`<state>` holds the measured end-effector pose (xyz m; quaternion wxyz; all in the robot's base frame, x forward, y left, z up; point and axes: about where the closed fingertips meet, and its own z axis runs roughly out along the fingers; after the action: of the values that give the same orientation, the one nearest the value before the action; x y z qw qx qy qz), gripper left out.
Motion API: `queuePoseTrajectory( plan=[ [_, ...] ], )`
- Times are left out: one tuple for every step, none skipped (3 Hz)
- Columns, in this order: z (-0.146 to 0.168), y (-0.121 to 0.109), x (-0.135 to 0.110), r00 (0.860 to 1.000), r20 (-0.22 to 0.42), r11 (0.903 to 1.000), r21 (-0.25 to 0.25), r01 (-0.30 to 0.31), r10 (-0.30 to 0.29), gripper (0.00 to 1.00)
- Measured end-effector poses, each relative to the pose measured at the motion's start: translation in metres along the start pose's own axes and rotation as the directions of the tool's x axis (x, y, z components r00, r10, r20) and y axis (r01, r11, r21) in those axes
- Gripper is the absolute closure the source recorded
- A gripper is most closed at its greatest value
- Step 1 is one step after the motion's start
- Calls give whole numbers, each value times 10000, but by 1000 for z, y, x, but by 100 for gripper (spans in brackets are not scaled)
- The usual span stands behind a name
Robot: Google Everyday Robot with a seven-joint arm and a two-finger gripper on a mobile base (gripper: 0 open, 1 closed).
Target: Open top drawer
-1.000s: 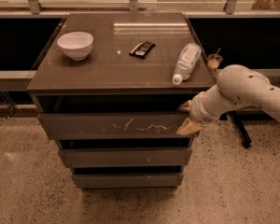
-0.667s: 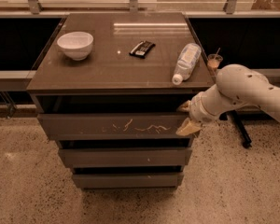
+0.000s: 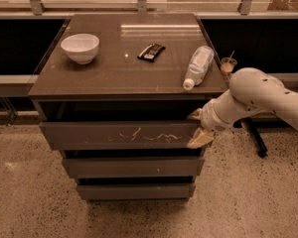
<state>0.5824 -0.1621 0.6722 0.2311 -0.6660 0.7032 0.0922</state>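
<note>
The tool (image 3: 197, 128) sits at the right end of the top drawer (image 3: 119, 135), right against the front panel's upper right corner, with the pale arm reaching in from the right. Whether it is spread or pinching the panel cannot be told from here. Compared with a second ago, almost nothing has changed: the tool holds the same spot at that corner, and the scratched drawer front lies where it did, standing a little proud of the cabinet with a dark gap above it. That suggests the pull has paused or is only creeping, so the drawer is at best partly open and most of its travel is probably still to come. Below it, the two narrower drawers (image 3: 131, 166) are flush and untouched. On the tabletop (image 3: 114, 81) the lying bottle (image 3: 198, 66) at the near right, the dark packet (image 3: 151, 51) and the white bowl (image 3: 80, 47) at the far left have not shifted either.
</note>
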Motion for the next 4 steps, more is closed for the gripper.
queuePoseTrajectory(
  plan=[
    [-1, 15, -3, 9997, -170, 9976, -672, 183, -194, 42],
    [-4, 32, -5, 9983, -400, 9911, -1278, 364, -418, 42],
    [-12, 40, -10, 9971, -452, 9873, -1497, 536, -610, 40],
    [-12, 41, -10, 9970, -456, 9870, -1510, 543, -618, 23]
  ],
)
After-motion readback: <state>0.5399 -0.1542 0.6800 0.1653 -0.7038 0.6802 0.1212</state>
